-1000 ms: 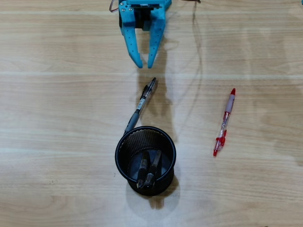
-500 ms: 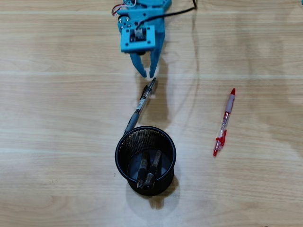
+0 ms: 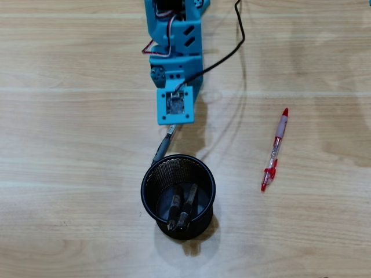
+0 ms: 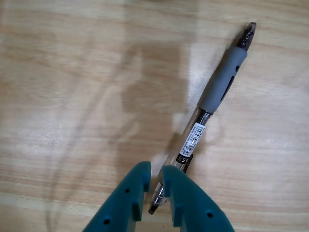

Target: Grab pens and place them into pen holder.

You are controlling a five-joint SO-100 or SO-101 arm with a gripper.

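Worktop: a pale wood-grain laminate worktop (image 3: 69,139) fills both views; soft shadows of the arm and its cable fall across it, and nothing of the room beyond shows.
Arm: the blue plastic arm (image 3: 177,52) reaches in from the top edge of the overhead view, with a black cable (image 3: 223,53) looping off to the right; its square wrist plate hides the fingertips from above.
Tool: in the wrist view the teal two-finger tool (image 4: 156,175) enters from the bottom edge, jaws narrow with only a slim gap between the tips.
Tool contact: the clip end of the black-and-clear ballpoint pen with a grey rubber sleeve (image 4: 212,96) lies in or just below that gap; whether the fingers (image 4: 137,186) press on it I cannot tell.
Pen on worktop: it lies flat, slanting from the tool toward the upper right in the wrist view; from overhead only its grip end (image 3: 162,148) shows, between the wrist plate and the cup, its tip just beside the cup rim.
Pen holder: the round black wire-mesh cup (image 3: 149,200) stands upright below the arm in the overhead view.
Inside the holder: two dark pens (image 3: 180,207) lean side by side.
Red pen: a red ballpoint with a translucent barrel (image 3: 274,150) lies flat, well apart to the right of the cup.
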